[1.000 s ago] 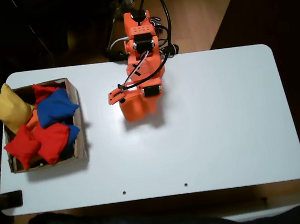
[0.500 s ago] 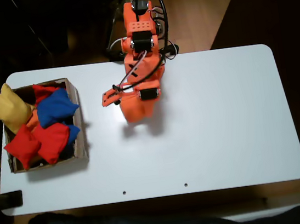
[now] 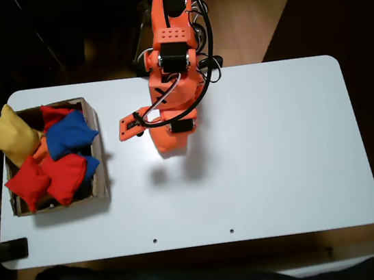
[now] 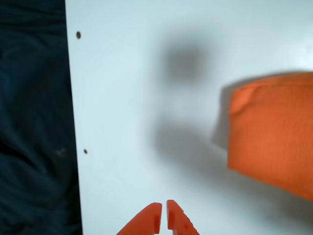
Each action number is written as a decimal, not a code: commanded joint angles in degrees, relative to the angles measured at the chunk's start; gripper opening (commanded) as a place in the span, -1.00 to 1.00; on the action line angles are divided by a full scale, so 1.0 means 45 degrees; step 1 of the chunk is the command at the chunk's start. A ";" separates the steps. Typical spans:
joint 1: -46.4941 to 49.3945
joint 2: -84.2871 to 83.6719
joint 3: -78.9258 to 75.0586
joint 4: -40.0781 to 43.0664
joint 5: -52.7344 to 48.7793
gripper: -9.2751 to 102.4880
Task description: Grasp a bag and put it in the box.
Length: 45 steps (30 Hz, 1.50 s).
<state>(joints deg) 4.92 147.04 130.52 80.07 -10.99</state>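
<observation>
At bottom centre of wrist view, gripper (image 4: 163,215) fingers nearly pressed together, pinching nothing; orange bag (image 4: 274,132) at right edge, on white table (image 4: 127,98)

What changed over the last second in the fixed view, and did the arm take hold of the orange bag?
The arm rose a little, and the gripper went with it, its fingers nearly closed with nothing between them. It did not take hold of the bag, which lies on the table beside the gripper. The box and its beanbags stayed as they were.
</observation>
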 commanded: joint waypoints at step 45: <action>0.1602 -0.3809 -0.5742 0.5527 -0.7070 -0.72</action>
<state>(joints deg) 9.58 128.94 107.31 104.33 -40.17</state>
